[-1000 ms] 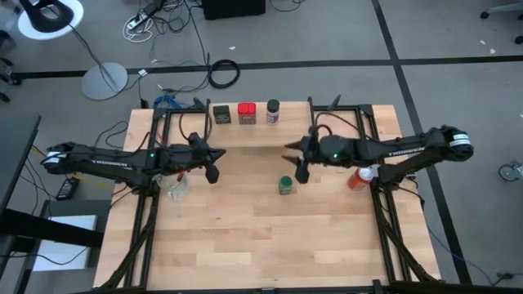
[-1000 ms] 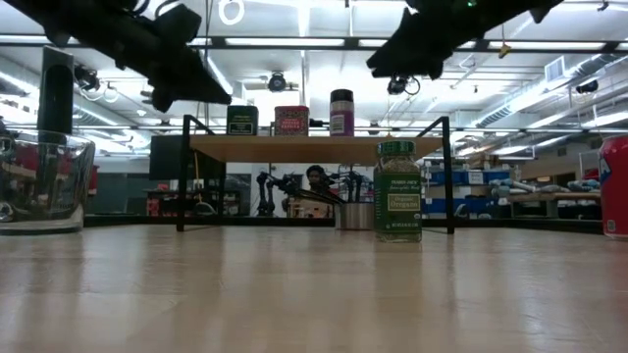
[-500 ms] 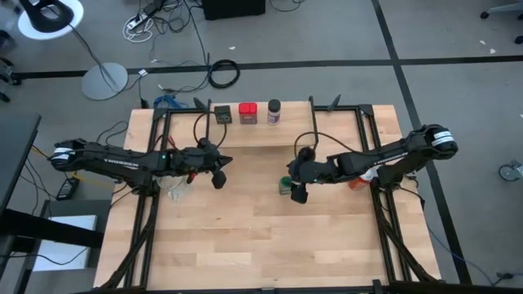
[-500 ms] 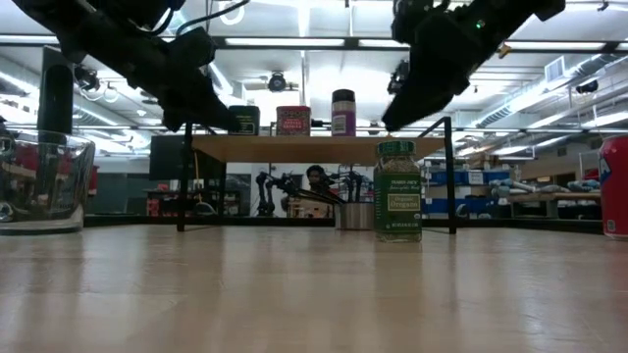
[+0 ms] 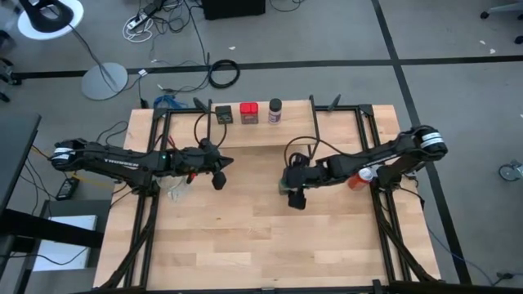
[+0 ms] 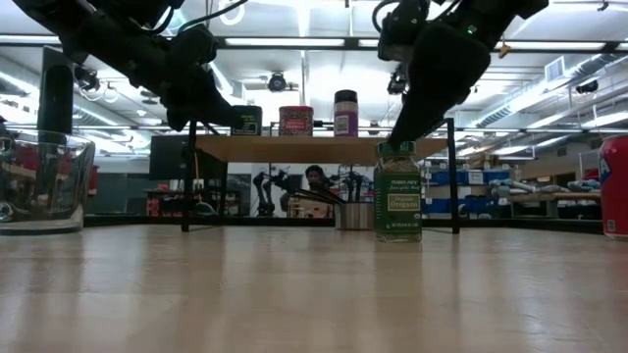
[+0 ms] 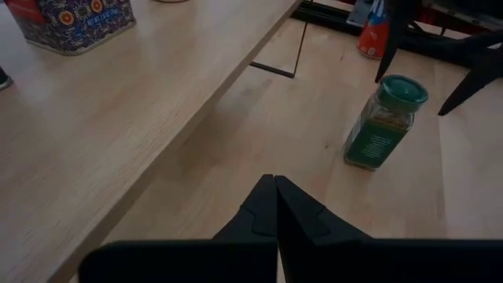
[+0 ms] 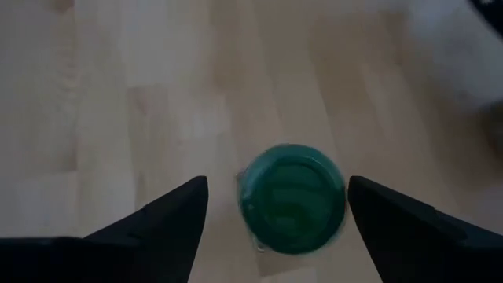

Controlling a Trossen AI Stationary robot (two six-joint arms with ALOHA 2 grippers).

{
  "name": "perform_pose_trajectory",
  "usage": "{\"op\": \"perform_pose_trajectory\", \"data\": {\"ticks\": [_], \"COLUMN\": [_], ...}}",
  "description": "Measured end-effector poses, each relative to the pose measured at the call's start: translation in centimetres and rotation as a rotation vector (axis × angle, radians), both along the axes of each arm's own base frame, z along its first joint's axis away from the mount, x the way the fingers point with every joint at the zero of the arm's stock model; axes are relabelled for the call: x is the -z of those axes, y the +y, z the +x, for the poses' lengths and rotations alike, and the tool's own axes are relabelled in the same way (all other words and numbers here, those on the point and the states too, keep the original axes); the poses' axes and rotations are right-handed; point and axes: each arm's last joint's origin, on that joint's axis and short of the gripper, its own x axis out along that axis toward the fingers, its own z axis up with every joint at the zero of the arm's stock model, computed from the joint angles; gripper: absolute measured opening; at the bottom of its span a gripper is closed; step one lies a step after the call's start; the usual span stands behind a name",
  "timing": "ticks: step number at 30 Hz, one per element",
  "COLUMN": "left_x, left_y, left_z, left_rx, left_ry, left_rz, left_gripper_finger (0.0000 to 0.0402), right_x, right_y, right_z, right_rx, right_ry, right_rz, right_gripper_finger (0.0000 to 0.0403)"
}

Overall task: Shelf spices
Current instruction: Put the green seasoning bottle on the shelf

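- Table (image 5: 245, 237): light wooden top, standing on a grey floor with cables; a workshop room shows beyond it in the low view.
- Shelf (image 5: 261, 133): at the table's far edge. On it stand a dark tin (image 5: 221, 113), a red tin (image 5: 248, 113) and a purple jar (image 5: 274, 111).
- Green jar (image 6: 396, 191): upright on the table, in front of the shelf.
- Right gripper (image 8: 275, 216): directly above the green jar, fingers spread wide to either side of its lid, gripping nothing.
- Left gripper (image 7: 275, 206): fingers closed and empty, just in front of the shelf, well apart from the green jar.
- Glass cup (image 6: 41, 181) and red can (image 6: 614, 186): on the table, to either side of the shelf.
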Motion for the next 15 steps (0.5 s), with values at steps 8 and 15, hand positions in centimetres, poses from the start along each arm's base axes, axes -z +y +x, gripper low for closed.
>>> {"op": "perform_pose_trajectory", "data": {"ticks": [8, 15], "left_x": [0.0, 0.0], "left_y": [0.0, 0.0], "left_z": [0.0, 0.0], "left_rx": [0.006, 0.01], "left_ry": [0.0, 0.0], "left_rz": [-0.002, -0.005], "left_gripper_finger": [0.0, 0.0], "right_x": [1.0, 1.8], "right_y": [0.0, 0.0], "right_z": [0.4, 0.7], "right_rx": [-0.005, -0.004], "right_ry": [0.041, 0.058], "right_rz": [0.034, 0.036], "right_gripper_finger": [0.0307, 0.0278]}}
